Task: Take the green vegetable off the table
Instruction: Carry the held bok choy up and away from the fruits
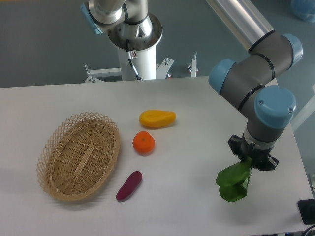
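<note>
The green vegetable, broad dark green leaves, hangs from my gripper over the right front part of the white table. The gripper points down and is shut on the vegetable's upper end, so the pale stem is hidden between the fingers. Whether the lowest leaves touch the tabletop cannot be told from this view.
An oval wicker basket sits at the left. Mid-table lie a yellow-orange fruit, an orange and a purple eggplant-like piece. The table's right edge is close to the gripper. A black object sits at the front right corner.
</note>
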You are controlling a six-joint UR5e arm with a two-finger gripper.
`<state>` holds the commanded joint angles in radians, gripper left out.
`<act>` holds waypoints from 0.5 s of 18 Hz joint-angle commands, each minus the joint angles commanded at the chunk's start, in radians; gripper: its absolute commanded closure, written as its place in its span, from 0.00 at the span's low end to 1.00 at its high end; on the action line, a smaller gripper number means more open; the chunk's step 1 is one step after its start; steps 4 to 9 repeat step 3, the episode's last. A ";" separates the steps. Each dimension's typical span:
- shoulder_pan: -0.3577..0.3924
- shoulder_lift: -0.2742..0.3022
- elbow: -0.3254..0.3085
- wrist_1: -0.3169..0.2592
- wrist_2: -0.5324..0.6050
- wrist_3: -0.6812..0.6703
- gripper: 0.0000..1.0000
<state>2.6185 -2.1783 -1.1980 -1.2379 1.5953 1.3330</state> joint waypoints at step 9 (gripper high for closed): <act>0.000 -0.003 0.000 0.000 0.000 0.000 0.87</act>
